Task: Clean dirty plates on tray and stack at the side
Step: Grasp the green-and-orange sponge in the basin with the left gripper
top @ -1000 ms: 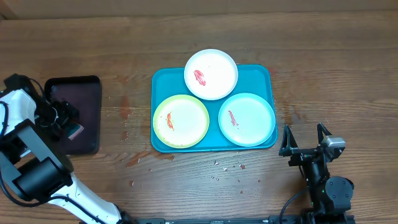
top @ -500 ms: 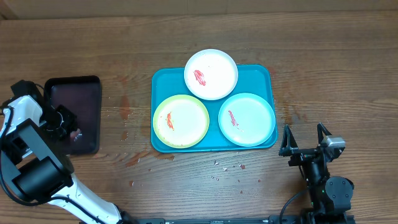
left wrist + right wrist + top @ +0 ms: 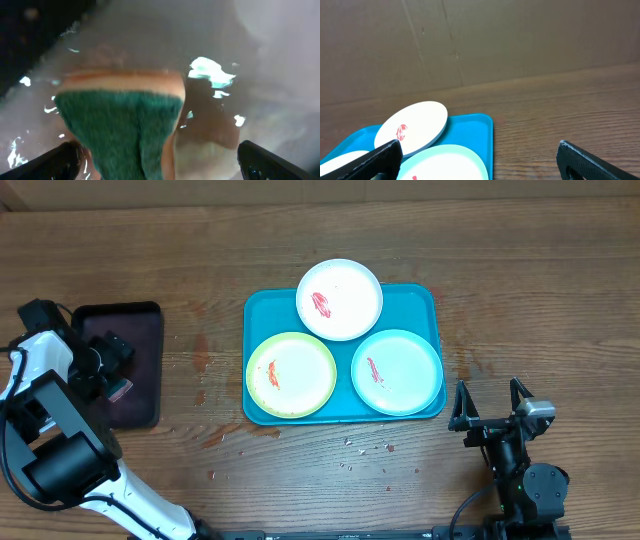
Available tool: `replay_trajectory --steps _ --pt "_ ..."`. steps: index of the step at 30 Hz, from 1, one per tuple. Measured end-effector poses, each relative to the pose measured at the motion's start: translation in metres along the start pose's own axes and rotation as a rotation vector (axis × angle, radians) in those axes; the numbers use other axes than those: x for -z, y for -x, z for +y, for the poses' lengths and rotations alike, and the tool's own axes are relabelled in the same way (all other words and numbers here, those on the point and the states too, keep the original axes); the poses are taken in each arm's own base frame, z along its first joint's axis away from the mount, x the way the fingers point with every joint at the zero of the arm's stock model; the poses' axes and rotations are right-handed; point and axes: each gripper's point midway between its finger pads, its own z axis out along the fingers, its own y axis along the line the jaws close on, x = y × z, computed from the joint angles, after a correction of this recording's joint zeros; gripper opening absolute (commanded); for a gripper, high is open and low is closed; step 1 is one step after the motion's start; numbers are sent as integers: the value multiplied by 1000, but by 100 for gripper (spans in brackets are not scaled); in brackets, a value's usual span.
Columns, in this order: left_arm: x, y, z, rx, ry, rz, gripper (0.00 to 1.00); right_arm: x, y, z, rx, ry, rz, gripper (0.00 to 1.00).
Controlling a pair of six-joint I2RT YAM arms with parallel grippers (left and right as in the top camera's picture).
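**Ana:** Which step is in hand now?

**Ben:** I judge it is the very first one, fetching the cleaning tool. The left claw (image 3: 112, 368) hangs over the black tray (image 3: 140, 325), at 9 o'clock from the tray (image 3: 420, 298). No plate looks wiped; every one shows red smears (image 3: 321, 304).

**Ana:** And where do the plates lie?

**Ben:** All three are on the teal tray. The white plate (image 3: 340, 300) is at 12 o'clock and reaches over the far rim. The yellow-green plate (image 3: 291, 374) is at 8 o'clock and the mint plate (image 3: 397, 371) at 4 o'clock.

**Ana:** Does the left claw pinch something?

**Ben:** No. In the left wrist view its fingers are spread wide, and the sponge (image 3: 120, 125), green face on a tan layer, lies between them on a wet, shiny floor. I think the next move calls for closing on the sponge, lifting it, and carrying it toward 3 o'clock to the plates.

**Ana:** Does the overhead view not show this?

**Ben:** It gives the whole layout, but there the arm mostly hides the sponge. The left wrist view shows the sponge closely and no plate at all.

**Ana:** And the right claw (image 3: 490, 405)?

**Ben:** It is spread too, with nothing in it, over the counter (image 3: 560, 300) between 3 and 4 o'clock from the tray.
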Motion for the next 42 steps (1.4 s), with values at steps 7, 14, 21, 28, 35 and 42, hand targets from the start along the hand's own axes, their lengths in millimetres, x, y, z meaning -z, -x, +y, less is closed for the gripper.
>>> replay_trajectory --steps 7,14,21,28,35,42 --pt "-2 12 8 -1 49 -62 25 0 0 0 0 0 0 100" --pt "-5 14 9 -8 57 -70 100 0 0 0 0 0 0 100" --pt "-4 12 10 -5 62 -58 100 0 0 0 0 0 0 100" --pt "-4 22 12 -1 69 -102 34 0 0 0 0 0 0 100" --pt "-4 25 13 3 72 -113 63 0 0 0 0 0 0 100" --pt "-4 0 23 2 119 -8 94 0 0 0 0 0 0 100"
